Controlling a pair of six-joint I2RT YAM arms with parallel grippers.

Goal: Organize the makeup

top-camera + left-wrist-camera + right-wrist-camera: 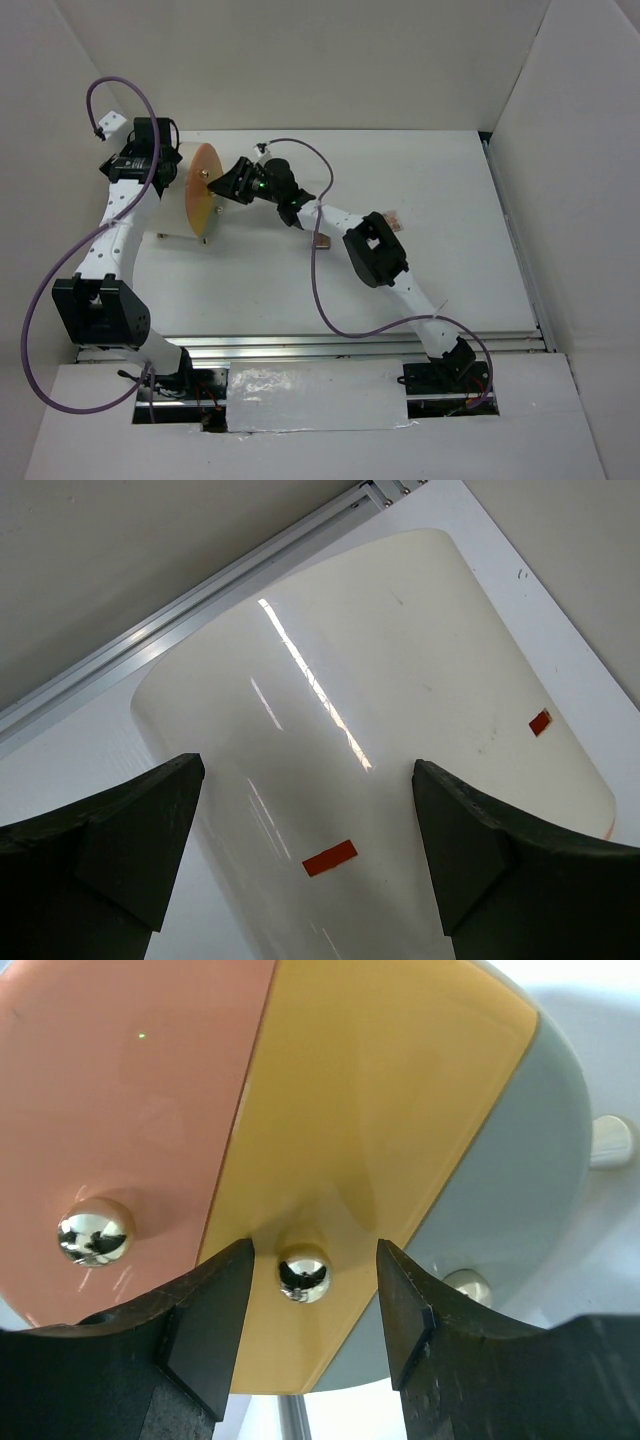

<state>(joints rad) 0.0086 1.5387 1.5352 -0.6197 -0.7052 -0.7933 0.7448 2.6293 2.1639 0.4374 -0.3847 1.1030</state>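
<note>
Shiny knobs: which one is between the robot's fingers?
The middle knob, on the yellow panel, sits between the fingers of the right gripper. The pink panel's knob and the grey panel's knob lie outside them.

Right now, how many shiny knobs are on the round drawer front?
3: pink-panel knob; yellow-panel knob, between the fingers of the open right gripper; grey-panel knob, half hidden behind a finger.

The right arm (375,255) hides most of a pinkish item (396,217).
</note>
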